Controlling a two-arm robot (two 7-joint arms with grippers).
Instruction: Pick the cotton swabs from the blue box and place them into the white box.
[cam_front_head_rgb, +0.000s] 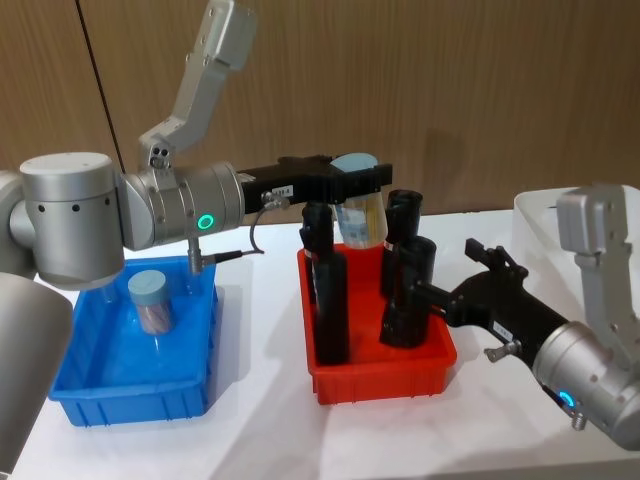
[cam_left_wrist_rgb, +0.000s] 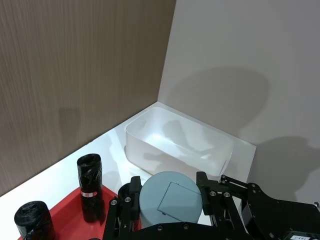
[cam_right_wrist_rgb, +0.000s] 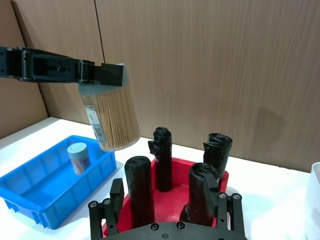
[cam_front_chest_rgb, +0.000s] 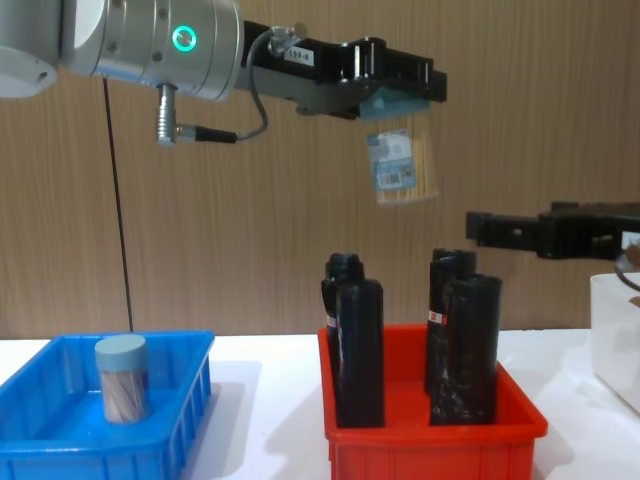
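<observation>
A clear jar of cotton swabs (cam_front_head_rgb: 362, 212) with a pale grey-blue lid (cam_left_wrist_rgb: 170, 200) hangs high over the back of the red bin, and my left gripper (cam_front_head_rgb: 356, 182) is shut on its lid. A second jar of cotton swabs (cam_front_head_rgb: 150, 300) stands upright in the blue box (cam_front_head_rgb: 190, 395) at the left. The white box (cam_left_wrist_rgb: 150, 131) sits at the far right of the table, past the red bin, with nothing inside that I can see. To the right of the red bin, my right gripper (cam_front_head_rgb: 487, 255) hovers open, holding nothing.
A red bin (cam_front_head_rgb: 380, 378) in the middle of the table holds several tall black cylinders (cam_front_head_rgb: 332, 305) that rise well above its rim. A wooden wall stands close behind the table. Bare white tabletop lies between the boxes and in front of them.
</observation>
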